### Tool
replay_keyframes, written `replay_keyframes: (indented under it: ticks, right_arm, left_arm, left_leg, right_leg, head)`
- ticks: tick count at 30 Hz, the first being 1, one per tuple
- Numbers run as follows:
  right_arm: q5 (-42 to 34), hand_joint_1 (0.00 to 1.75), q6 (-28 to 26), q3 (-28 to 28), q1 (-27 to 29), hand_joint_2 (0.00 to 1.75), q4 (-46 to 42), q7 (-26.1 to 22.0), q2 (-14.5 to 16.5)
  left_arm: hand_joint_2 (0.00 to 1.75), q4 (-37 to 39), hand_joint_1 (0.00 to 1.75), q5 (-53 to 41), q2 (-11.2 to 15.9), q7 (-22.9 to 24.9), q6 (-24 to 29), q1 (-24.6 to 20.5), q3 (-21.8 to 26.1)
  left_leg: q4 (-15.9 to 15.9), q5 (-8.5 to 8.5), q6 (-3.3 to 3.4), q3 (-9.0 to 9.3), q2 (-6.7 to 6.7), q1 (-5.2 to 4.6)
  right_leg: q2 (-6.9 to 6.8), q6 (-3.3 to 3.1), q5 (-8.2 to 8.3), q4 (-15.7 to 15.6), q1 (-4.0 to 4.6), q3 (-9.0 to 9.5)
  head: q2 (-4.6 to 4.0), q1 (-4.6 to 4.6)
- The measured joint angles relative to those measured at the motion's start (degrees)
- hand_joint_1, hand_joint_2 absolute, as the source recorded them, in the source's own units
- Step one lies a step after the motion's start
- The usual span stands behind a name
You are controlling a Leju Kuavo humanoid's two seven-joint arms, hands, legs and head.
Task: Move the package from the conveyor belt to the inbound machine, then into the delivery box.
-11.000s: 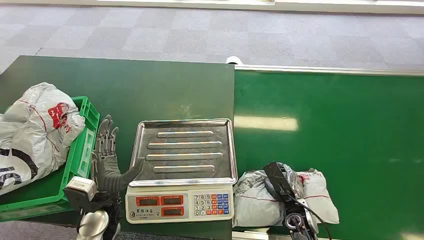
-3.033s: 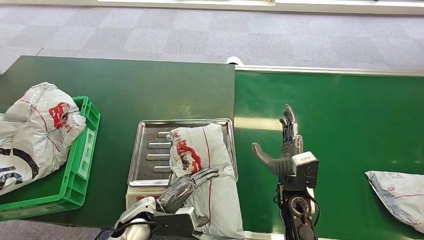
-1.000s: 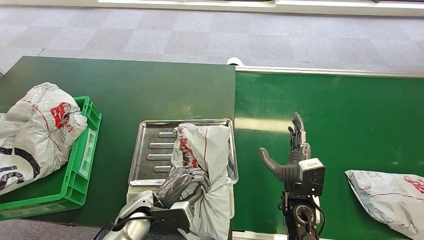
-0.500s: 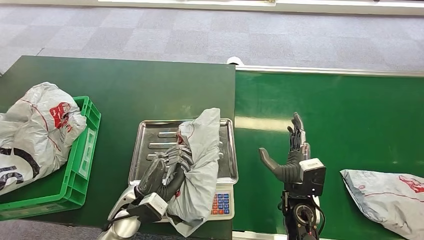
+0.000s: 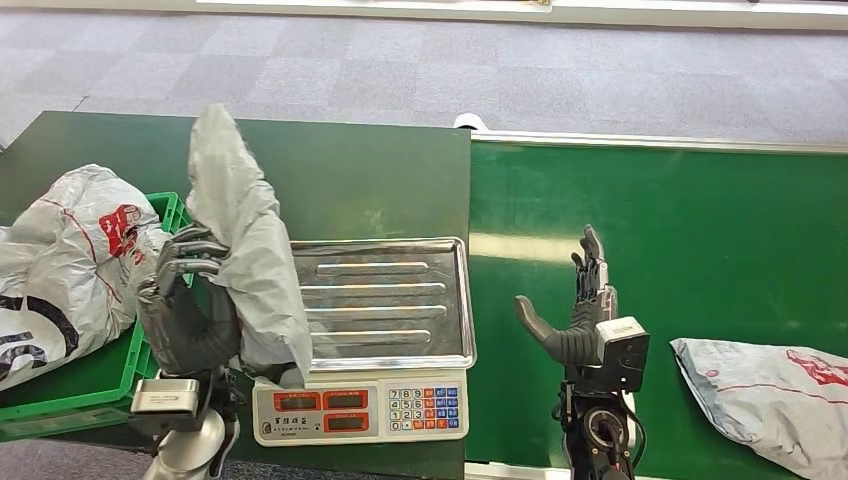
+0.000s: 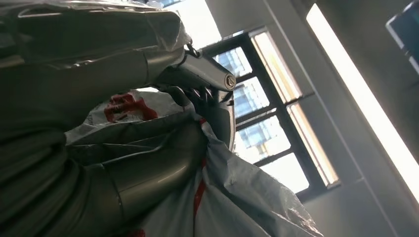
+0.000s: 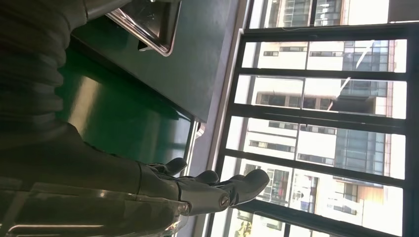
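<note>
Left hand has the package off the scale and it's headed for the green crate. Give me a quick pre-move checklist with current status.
1. Grip: left hand holds the grey package with fingers wrapped around it: ok.
2. Package clear of the scale tray: mostly lifted, lower edge hangs by the tray's near left corner: cannot tell.
3. Room in the green crate: a large grey bag fills much of it and spills over the side: not ok.
4. Right hand open, upright over the belt, out of the way: ok.
5. Next package waiting on the conveyor belt: ok.
</note>
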Motion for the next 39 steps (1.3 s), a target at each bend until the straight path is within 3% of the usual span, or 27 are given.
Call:
replay_keyframes:
  ticks: [6, 12, 16, 22, 30, 32, 34, 37, 39]
  right_arm:
    - [-0.40, 0.00, -0.33, 0.25, 0.00, 1.75, 0.33, -0.37, 0.04]
    - [-0.77, 0.00, -0.64, 0.69, 0.01, 1.75, 0.72, -0.67, 0.05]
    - [-0.92, 0.00, -0.64, 0.77, 0.01, 1.75, 0.77, -0.72, 0.07]
    - [-1.09, 0.00, -1.27, 0.75, 0.12, 1.75, 0.80, -0.72, 0.07]
    - [-0.99, 0.00, -1.67, 0.65, 0.64, 1.75, 0.78, -0.78, 0.07]
    - [-0.95, 0.00, -1.85, 0.60, 0.91, 1.75, 0.69, -0.85, 0.07]
    - [-0.75, 0.00, -1.91, 0.54, 1.21, 1.75, 0.48, -0.83, 0.06]
    - [-0.30, 0.00, -1.48, 0.26, 1.40, 1.75, 0.20, -0.59, 0.03]
    - [-0.11, 0.00, -1.13, 0.02, 1.37, 1.75, 0.13, -0.45, 0.01]
  left_arm:
    - [1.75, -7.36, 1.75, -0.21, 0.44, 0.00, 3.23, 0.76, 5.14]
    - [1.75, -15.88, 1.75, -13.31, -3.60, 0.00, 3.35, 0.67, 17.76]
    - [1.75, -18.67, 1.75, -15.38, -5.51, 0.00, 3.35, 0.62, 23.31]
    - [1.75, -19.77, 1.75, -28.28, -8.67, 0.03, 3.35, -0.88, 29.50]
    - [1.75, -12.63, 1.75, -33.61, -12.29, 0.31, 3.35, -3.82, 39.52]
    - [1.75, -7.36, 1.75, -37.84, -12.88, 3.16, 3.32, -5.24, 42.91]
    - [1.75, -0.46, 1.75, -43.86, -12.36, 11.76, 2.29, -6.15, 45.25]
    - [1.75, 9.35, 1.75, -50.12, -9.66, 27.05, -3.38, -6.31, 44.88]
    - [1.75, 14.18, 1.75, -51.07, -7.80, 31.46, -5.88, -6.29, 43.43]
  left_leg:
    - [0.00, 0.00, 0.00, -0.03, 0.02, 0.00]
    - [0.00, 0.00, 0.00, -0.02, 0.01, 0.00]
    - [0.00, 0.00, 0.00, -0.02, 0.01, 0.00]
    - [0.00, 0.00, 0.00, -0.01, 0.03, -0.01]
    - [0.00, 0.01, 0.00, 0.00, 0.04, 0.00]
    - [0.00, 0.01, 0.00, 0.01, 0.04, 0.00]
    - [0.00, 0.01, -0.01, 0.04, 0.12, 0.00]
    - [0.00, 0.01, -0.01, 0.04, 0.20, 0.01]
    - [0.00, 0.01, -0.01, 0.03, 0.19, 0.02]
  right_leg:
    - [0.00, 0.00, 0.00, 0.00, 0.00, -0.02]
    - [0.01, 0.00, 0.00, 0.00, 0.00, -0.04]
    - [0.01, 0.00, 0.00, 0.00, 0.00, -0.05]
    - [0.01, 0.00, 0.00, -0.01, -0.01, -0.04]
    - [0.03, -0.01, 0.00, -0.01, 0.00, -0.07]
    - [0.04, -0.01, 0.01, -0.01, 0.00, -0.06]
    - [0.08, -0.03, 0.02, -0.01, 0.00, -0.06]
    - [0.13, -0.06, 0.04, 0.00, 0.01, -0.10]
    - [0.12, -0.06, 0.04, 0.00, 0.02, -0.09]
  head:
    - [0.00, 0.01]
    - [0.00, 0.01]
    - [0.00, 0.02]
    - [0.00, 0.02]
    - [0.00, 0.01]
    - [0.00, 0.02]
    - [0.00, 0.02]
    - [0.00, 0.02]
    - [0.00, 0.02]
